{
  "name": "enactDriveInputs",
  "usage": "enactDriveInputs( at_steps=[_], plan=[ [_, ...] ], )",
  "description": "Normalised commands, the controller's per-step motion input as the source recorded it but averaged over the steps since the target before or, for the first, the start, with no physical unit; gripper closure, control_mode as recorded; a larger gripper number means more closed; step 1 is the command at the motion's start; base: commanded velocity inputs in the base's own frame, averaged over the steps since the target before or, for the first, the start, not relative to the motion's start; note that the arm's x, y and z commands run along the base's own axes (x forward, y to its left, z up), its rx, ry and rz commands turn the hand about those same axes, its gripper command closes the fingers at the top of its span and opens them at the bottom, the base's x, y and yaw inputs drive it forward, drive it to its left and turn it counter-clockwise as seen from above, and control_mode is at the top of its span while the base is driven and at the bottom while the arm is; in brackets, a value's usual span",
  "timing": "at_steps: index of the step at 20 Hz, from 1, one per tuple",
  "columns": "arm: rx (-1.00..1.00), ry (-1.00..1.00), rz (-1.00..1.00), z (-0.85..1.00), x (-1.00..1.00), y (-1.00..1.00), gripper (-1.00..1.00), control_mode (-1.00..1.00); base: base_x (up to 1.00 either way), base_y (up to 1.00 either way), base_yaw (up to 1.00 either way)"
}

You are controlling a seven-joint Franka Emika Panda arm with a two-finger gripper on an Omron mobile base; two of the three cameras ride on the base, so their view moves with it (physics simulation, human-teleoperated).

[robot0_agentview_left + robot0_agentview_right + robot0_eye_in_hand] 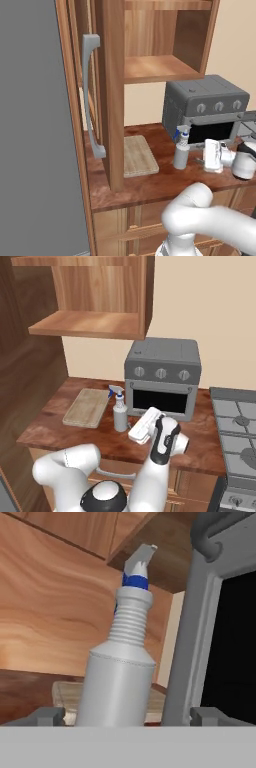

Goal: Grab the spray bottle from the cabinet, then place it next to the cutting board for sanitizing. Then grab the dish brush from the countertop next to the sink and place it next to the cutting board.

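The spray bottle (181,150) stands upright on my table (150,185) just right of the cutting board (138,155), outside the empty-shelved cabinet (112,95), my hand (206,159) spread apart beside it.

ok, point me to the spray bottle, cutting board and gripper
spray bottle (181,156), left base view, grey body.
cutting board (86,406), right base view, middle of its top face.
gripper (204,162), left base view, between the fingertips.

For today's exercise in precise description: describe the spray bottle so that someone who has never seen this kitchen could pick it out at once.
Find the grey toaster oven on the reddish countertop. Just left of its door, right of the pale cutting board, stands the spray bottle. It is the slim upright grey one with a ribbed white neck and blue trigger nozzle.
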Motion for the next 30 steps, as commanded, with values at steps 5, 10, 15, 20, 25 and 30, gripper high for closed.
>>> enactDriveInputs(
  at_steps=[5, 10, 15, 20, 25, 30],
  plan=[
    [0.00, 0.06, -0.18, 0.71, -0.93, -0.01, -1.00, -1.00, 0.00, 0.00, 0.00],
    [-0.06, 0.28, -0.13, 0.94, -0.62, -0.05, -1.00, -1.00, 0.00, 0.00, 0.00],
    [-0.12, 0.51, -0.19, 0.96, -0.45, 0.00, -1.00, -1.00, 0.00, 0.00, 0.00],
    [-0.12, 0.63, -0.25, 0.67, -0.36, 0.00, -1.00, -1.00, 0.00, 0.00, 0.00],
    [-0.11, 0.49, -0.26, 0.23, -0.82, 0.14, -1.00, -1.00, 0.00, 0.00, 0.00],
    [-0.21, 0.32, -0.14, 0.06, -0.51, 0.63, -1.00, -1.00, 0.00, 0.00, 0.00]
  ],
)
